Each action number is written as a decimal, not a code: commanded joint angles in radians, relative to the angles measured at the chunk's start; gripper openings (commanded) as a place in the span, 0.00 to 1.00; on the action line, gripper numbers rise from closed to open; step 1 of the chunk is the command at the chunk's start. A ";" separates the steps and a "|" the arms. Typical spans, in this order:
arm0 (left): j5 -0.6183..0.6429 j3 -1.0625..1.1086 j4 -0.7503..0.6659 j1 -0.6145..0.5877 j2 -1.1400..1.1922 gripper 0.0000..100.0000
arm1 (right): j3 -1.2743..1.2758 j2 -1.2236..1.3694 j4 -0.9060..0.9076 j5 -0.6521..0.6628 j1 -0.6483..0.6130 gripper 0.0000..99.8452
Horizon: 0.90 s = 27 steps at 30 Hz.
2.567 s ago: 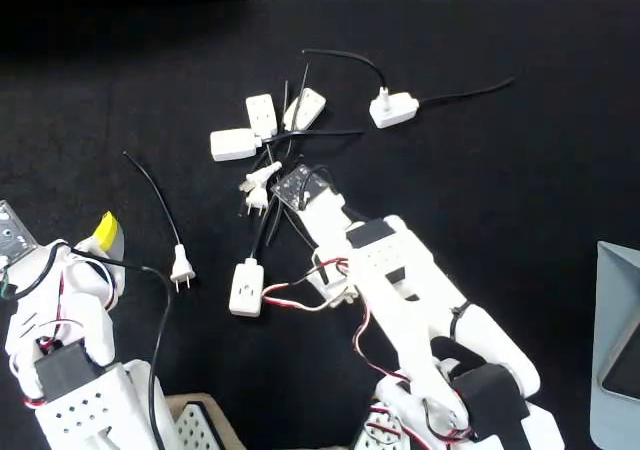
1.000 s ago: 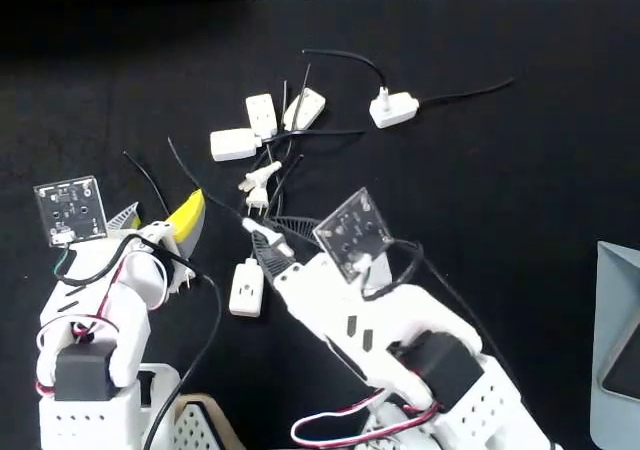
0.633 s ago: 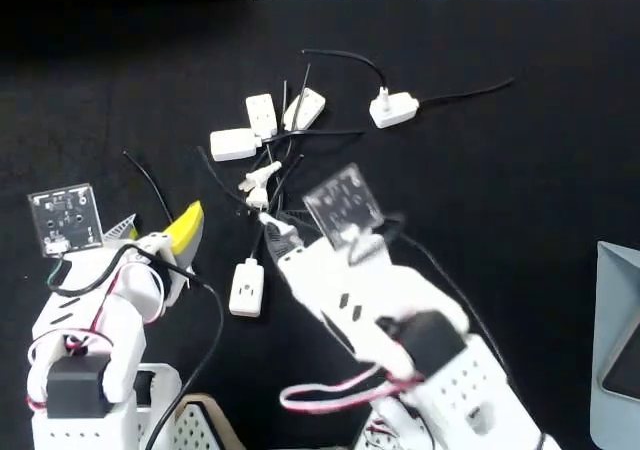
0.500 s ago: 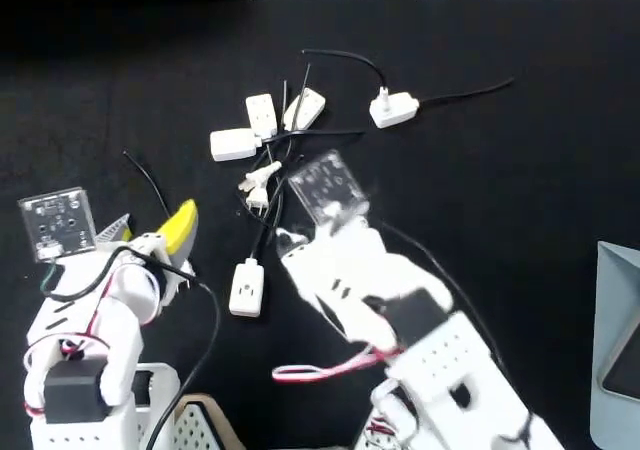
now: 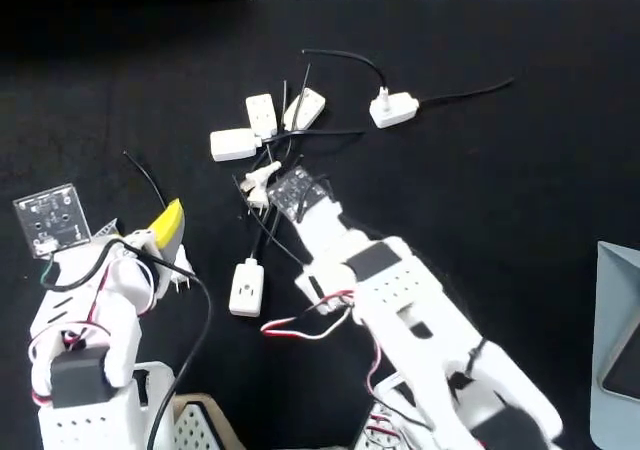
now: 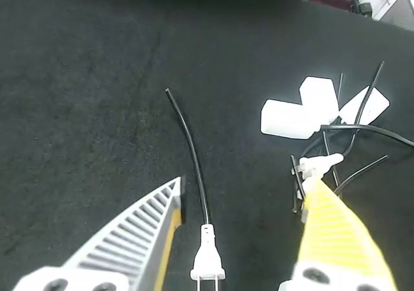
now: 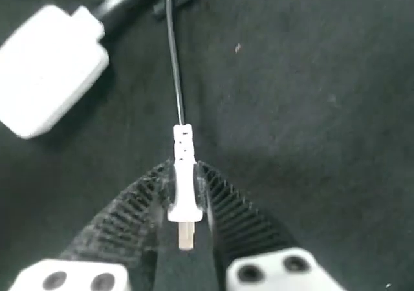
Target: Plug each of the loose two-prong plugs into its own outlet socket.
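Note:
My right gripper (image 7: pixel 184 174) is shut on a white two-prong plug (image 7: pixel 183 189), whose thin black cable (image 7: pixel 171 52) runs away from it over the black mat. A white outlet socket (image 7: pixel 48 64) lies just beyond. In the high view the right arm (image 5: pixel 370 265) stretches to the tangle of plugs (image 5: pixel 258 185) at the table's middle. My left gripper (image 6: pixel 242 187) stands open, with a loose white plug (image 6: pixel 208 265) and its cable lying between the grey finger (image 6: pixel 152 216) and the yellow finger (image 6: pixel 333 229). A single socket (image 5: pixel 246 287) lies between the arms.
Three white sockets (image 5: pixel 262 115) are clustered behind the tangle, and another socket (image 5: pixel 393 108) farther right has a plug in it. A grey container (image 5: pixel 618 350) stands at the right edge. Loose black cables cross the middle of the mat.
The right arm has shut its gripper on the plug and risen slightly, staying near the tangle. The left gripper has moved right, toward the middle, then drawn back slightly to the left, still open.

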 commanded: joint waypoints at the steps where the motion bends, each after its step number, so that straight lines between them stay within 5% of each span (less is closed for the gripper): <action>1: -0.011 0.002 -0.034 -0.010 -0.003 0.30 | -0.058 0.084 0.035 0.037 0.017 0.01; 14: -0.011 0.027 -0.034 -0.010 -0.003 0.30 | -0.271 0.390 0.238 0.035 0.017 0.02; 18: -0.011 0.030 -0.034 -0.010 -0.003 0.30 | -0.268 0.409 0.241 0.034 0.014 0.09; 27: -0.011 0.030 -0.032 -0.010 -0.003 0.30 | -0.269 0.415 0.233 0.040 0.014 0.02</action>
